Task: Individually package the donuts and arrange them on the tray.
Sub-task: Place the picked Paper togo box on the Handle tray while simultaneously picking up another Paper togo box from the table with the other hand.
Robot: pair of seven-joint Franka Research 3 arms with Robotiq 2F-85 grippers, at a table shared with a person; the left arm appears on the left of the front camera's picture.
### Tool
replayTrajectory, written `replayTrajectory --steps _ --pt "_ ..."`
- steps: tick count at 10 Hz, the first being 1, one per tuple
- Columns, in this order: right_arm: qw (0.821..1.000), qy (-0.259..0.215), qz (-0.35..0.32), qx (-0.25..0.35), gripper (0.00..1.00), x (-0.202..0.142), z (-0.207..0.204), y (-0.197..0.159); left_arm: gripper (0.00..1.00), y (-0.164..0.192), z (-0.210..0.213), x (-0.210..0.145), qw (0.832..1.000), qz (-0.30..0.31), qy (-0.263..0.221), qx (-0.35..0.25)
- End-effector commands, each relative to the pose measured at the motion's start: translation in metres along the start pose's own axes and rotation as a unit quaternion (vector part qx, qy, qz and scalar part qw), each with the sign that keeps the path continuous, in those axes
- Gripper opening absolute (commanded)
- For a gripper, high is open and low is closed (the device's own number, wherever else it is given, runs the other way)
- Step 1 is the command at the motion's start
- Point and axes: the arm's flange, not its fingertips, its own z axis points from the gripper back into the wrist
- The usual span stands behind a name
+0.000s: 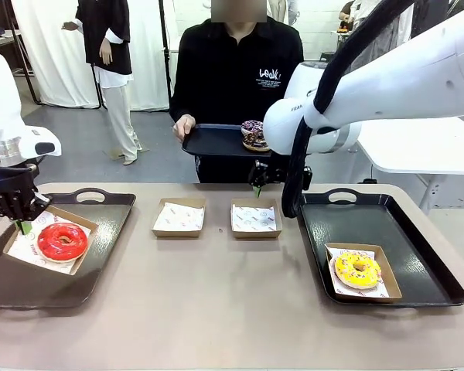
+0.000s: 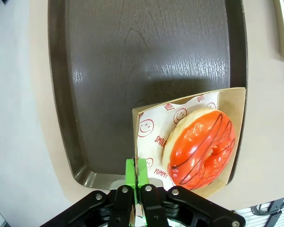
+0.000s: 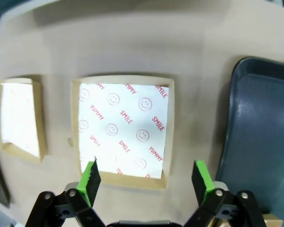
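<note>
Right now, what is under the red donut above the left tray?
A smiley-printed paper liner inside a cardboard box, which the left pincer holds above the tray. The red donut hides the liner's middle.

Bare table [image 1: 232, 294] is seen on the robot's side of the empty box [image 1: 257, 234]. Its left is taken by a second box [image 1: 178, 233], its right by the tray [image 1: 348, 224], and it is overhung by the right arm [image 1: 417, 77].

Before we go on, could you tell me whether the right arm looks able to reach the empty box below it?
Probably yes: the right pincer hangs open above the empty box, and nothing lies between them.
</note>
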Motion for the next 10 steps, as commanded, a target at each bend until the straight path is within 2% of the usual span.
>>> replayTrajectory --steps 1,5,10 --pt "0.999 -0.016 -0.021 -0.025 1.00 -0.006 -0.015 0.002 0.01 -0.005 -0.013 -0.003 1.000 0.014 -0.012 0.010" --pt "0.999 -0.003 -0.034 -0.035 1.00 -0.011 -0.029 -0.003 0.01 -0.007 -0.028 -0.004 1.000 0.019 -0.006 0.001" --pt "0.999 0.006 -0.038 -0.037 1.00 -0.010 -0.038 -0.006 0.01 -0.011 -0.027 -0.006 1.000 0.026 -0.005 -0.009"
